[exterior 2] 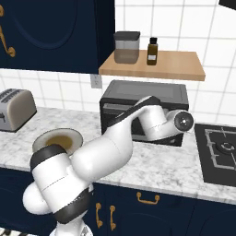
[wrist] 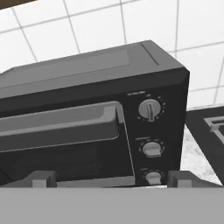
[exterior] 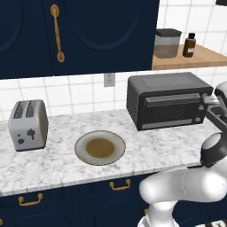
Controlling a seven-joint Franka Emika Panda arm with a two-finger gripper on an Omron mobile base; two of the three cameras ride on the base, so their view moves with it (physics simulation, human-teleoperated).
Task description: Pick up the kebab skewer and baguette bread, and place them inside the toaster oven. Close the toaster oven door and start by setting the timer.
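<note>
The black toaster oven (exterior: 166, 99) stands on the counter against the tiled wall. Its door (wrist: 61, 144) is closed, with the grey bar handle (wrist: 57, 122) along the top edge. Three knobs run down the right-hand panel, and the top knob (wrist: 149, 109) is the largest. My gripper (wrist: 111, 179) hovers open just in front of the oven, level with the lower door edge and toward the knob side, with nothing between its fingertips (wrist: 181, 177). From the left base camera, the gripper (exterior: 207, 103) sits at the oven's right end. The kebab skewer and baguette bread are out of view.
A round plate (exterior: 80, 148) lies mid-counter with nothing on it. The silver two-slot toaster (exterior: 28, 124) stands at the left. A wooden shelf (exterior 2: 170, 67) above the oven carries a jar and a bottle. A black stovetop (exterior 2: 221, 147) lies right of the oven.
</note>
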